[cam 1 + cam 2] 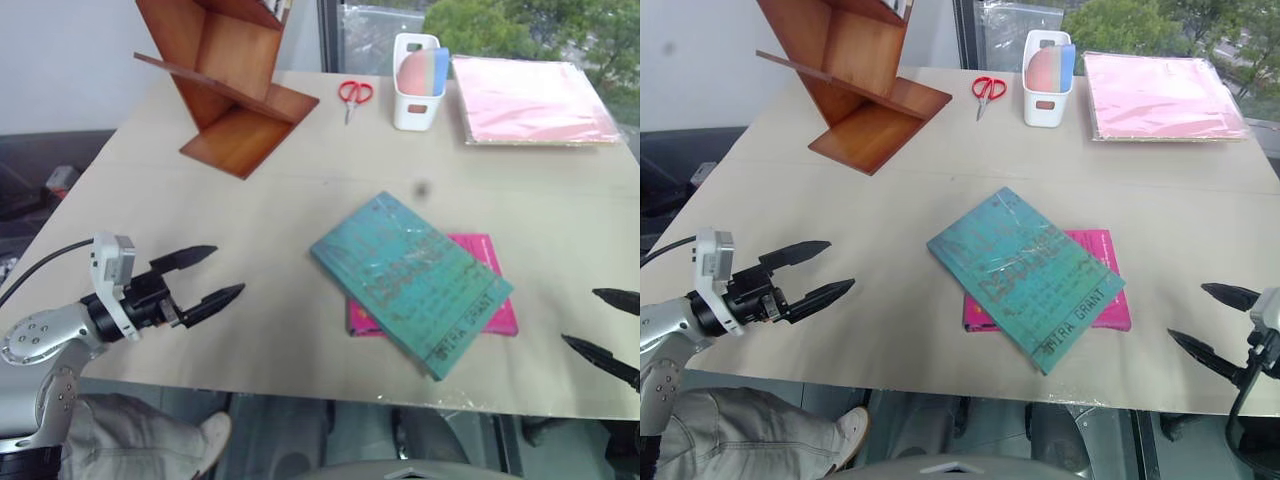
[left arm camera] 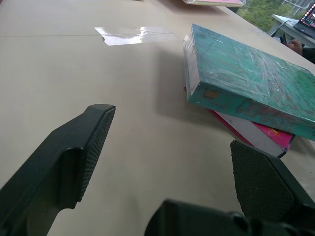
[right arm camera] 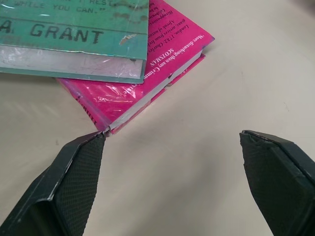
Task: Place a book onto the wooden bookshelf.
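Teal book (image 1: 410, 281) overhanging pink book (image 1: 488, 288), grippers wide apart

L arm (image 1: 45, 340): silver-grey metal joints w/ screws, white wrist block, black cable. Both grippers: two black tapered fingers (image 1: 210, 298), textured inner pads.

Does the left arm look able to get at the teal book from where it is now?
Probably yes. The left gripper is open, and only bare table lies between it and the teal book, which rests on top of the pink book.
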